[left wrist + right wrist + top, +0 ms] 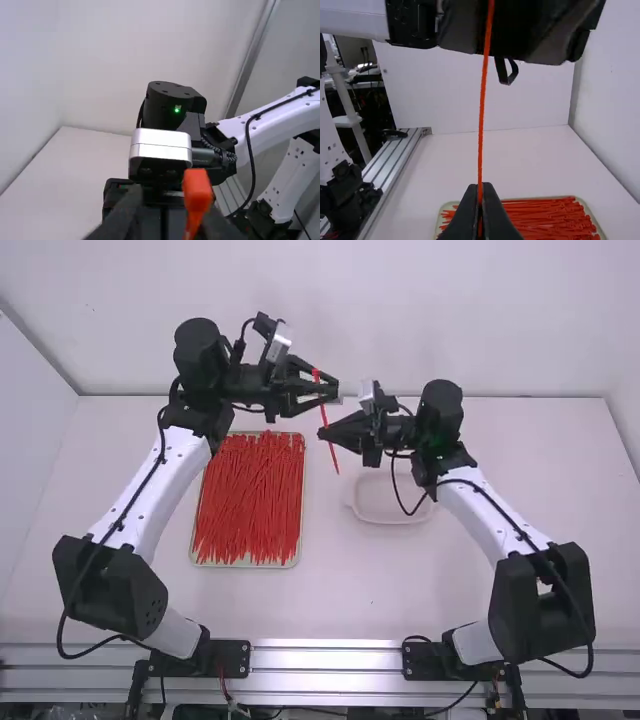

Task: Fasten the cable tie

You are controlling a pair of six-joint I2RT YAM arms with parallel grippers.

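High view: the left gripper [330,390] is raised over the far part of the table [560,460], with the right gripper [325,436] just beneath it, the two pointing at each other. A red cable tie [323,413] runs near-upright through both, one end projecting above the left gripper, the other hanging below the right gripper. A tray [245,565] heaped with loose red ties lies beside the left arm, and a clear container [385,517] sits near it, by the right arm. Left wrist view: the head [196,187] of the cable tie stands up beside the left gripper's own fingers [122,217], with the right arm's silver camera housing [161,155] close behind. Right wrist view: the right gripper is clamped on the cable tie; overhead, the left gripper's jaws are slightly open around the same cable tie
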